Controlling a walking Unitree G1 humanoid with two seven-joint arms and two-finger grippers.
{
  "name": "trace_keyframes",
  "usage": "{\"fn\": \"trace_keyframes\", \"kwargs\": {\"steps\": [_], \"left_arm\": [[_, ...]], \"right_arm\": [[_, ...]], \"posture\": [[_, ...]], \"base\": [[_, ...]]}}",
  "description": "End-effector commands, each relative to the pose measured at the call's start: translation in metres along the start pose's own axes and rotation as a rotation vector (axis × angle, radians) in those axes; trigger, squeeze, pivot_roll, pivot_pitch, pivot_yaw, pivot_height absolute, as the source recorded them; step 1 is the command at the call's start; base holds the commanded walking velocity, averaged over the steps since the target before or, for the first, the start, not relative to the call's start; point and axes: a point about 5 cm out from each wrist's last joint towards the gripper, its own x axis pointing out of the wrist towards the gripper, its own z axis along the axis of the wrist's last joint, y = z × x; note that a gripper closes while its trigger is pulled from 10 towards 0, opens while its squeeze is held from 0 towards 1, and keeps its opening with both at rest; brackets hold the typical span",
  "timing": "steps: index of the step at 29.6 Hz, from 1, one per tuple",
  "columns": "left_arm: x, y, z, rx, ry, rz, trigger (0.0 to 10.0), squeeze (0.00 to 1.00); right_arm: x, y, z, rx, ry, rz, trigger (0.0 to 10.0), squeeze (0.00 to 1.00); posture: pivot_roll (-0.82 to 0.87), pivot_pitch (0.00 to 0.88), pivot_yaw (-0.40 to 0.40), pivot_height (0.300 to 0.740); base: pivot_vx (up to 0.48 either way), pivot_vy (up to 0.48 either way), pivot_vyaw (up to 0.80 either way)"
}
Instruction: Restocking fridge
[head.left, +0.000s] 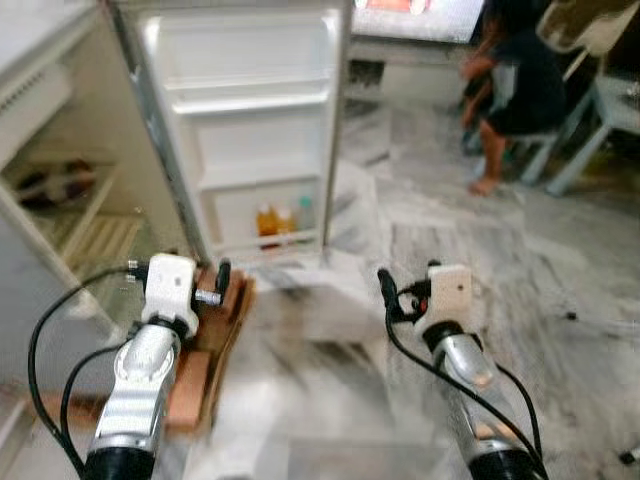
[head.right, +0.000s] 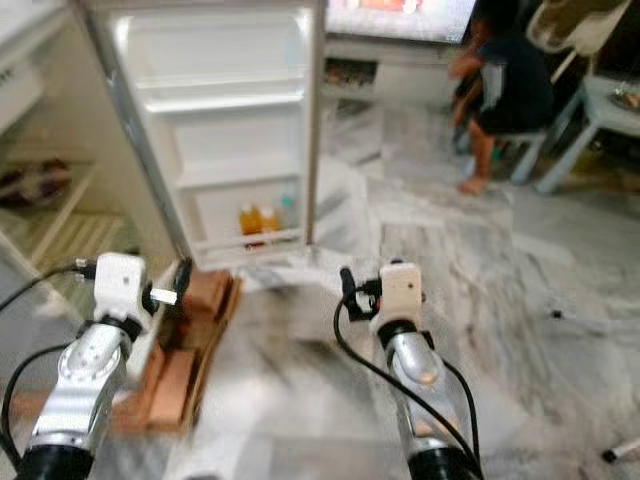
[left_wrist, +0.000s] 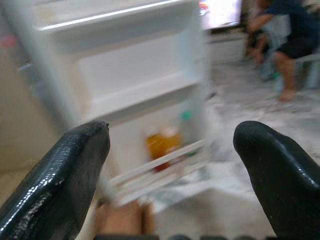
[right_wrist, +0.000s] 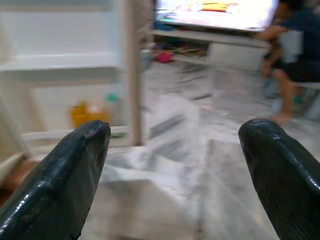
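The white fridge door (head.left: 250, 130) stands swung open ahead of me. Its upper shelves are bare, and its bottom shelf holds two orange bottles (head.left: 267, 224) and a green-capped bottle (head.left: 304, 213). To the left is the fridge's open inside (head.left: 70, 200), with wire shelves and a dark item I cannot identify. My left gripper (left_wrist: 172, 145) is raised in front of the door, open, nothing between its fingers. My right gripper (right_wrist: 175, 140) is held up over the marble floor to the right of the door, open and holding nothing.
The fridge rests on low wooden blocks (head.left: 215, 330) that jut out by my left arm. A person (head.left: 515, 90) sits on a stool at the back right, next to white furniture (head.left: 600, 120). Marble floor (head.left: 450, 230) spreads to the right.
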Motion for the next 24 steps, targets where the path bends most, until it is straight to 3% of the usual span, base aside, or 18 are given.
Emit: {"fn": "trace_keyframes", "kwargs": {"steps": [1, 10, 13, 24], "left_arm": [[0.003, -0.012, 0.001, 0.004, -0.001, -0.036, 10.0, 0.0], [0.002, -0.023, -0.002, 0.005, 0.009, -0.065, 10.0, 0.0], [-0.002, -0.024, 0.005, 0.04, 0.006, -0.08, 10.0, 0.0], [-0.01, -0.018, 0.004, 0.028, 0.012, -0.056, 10.0, 0.0]], "right_arm": [[-0.002, -0.009, 0.0, -0.015, 0.004, -0.022, 10.0, 0.0], [0.002, -0.012, 0.004, -0.026, -0.005, -0.023, 10.0, 0.0], [0.006, -0.011, 0.02, -0.063, -0.071, -0.018, 10.0, 0.0], [0.011, -0.002, 0.028, -0.068, -0.103, 0.015, 10.0, 0.0]], "posture": [[0.02, 0.0, -0.048, 0.74], [0.02, 0.0, -0.047, 0.74], [0.04, 0.0, -0.046, 0.74], [0.04, 0.0, -0.055, 0.74]], "base": [[0.48, 0.0, -0.47], [0.48, 0.0, -0.78], [0.48, 0.0, -0.8], [0.48, 0.0, -0.8]]}}
